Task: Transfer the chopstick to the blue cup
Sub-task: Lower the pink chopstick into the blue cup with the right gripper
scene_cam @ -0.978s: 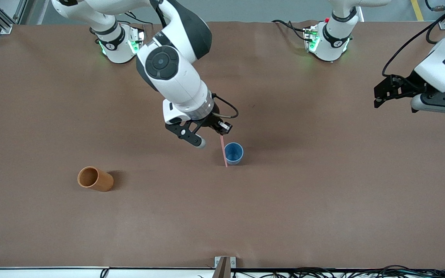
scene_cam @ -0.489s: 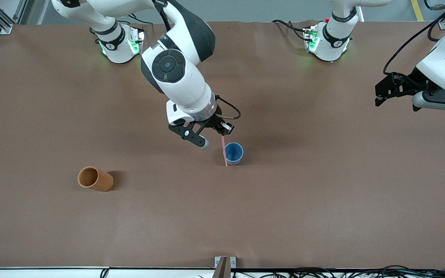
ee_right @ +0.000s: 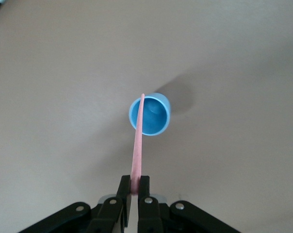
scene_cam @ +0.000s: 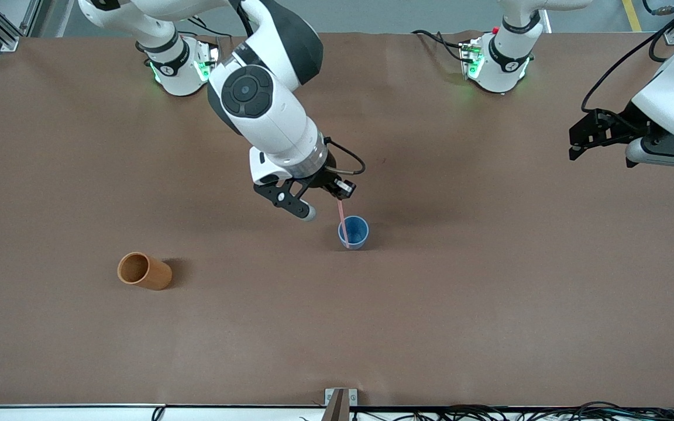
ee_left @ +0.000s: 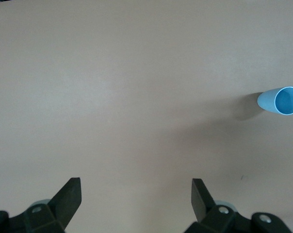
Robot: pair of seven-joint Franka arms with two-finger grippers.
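My right gripper [scene_cam: 337, 197] is shut on the top end of the pale-pink chopstick [scene_cam: 343, 225], which hangs steeply down. Its lower tip lies across the rim of the blue cup [scene_cam: 356, 233], on the side toward the right arm's end; I cannot tell whether the tip is inside. The cup stands upright at mid-table. In the right wrist view the stick [ee_right: 138, 141] runs from the shut gripper [ee_right: 135, 187] to the cup's rim [ee_right: 156, 116]. My left gripper [scene_cam: 577, 143] waits, open and empty, over the left arm's end of the table. Its wrist view shows the gripper [ee_left: 135, 188] and, farther off, the cup [ee_left: 281, 101].
An orange-brown cup [scene_cam: 144, 271] stands upright toward the right arm's end, nearer the front camera than the blue cup. The brown table cover [scene_cam: 489, 304] is bare around both cups.
My right gripper has shifted the chopstick sideways from beside the blue cup to across its rim. The left arm has barely moved.
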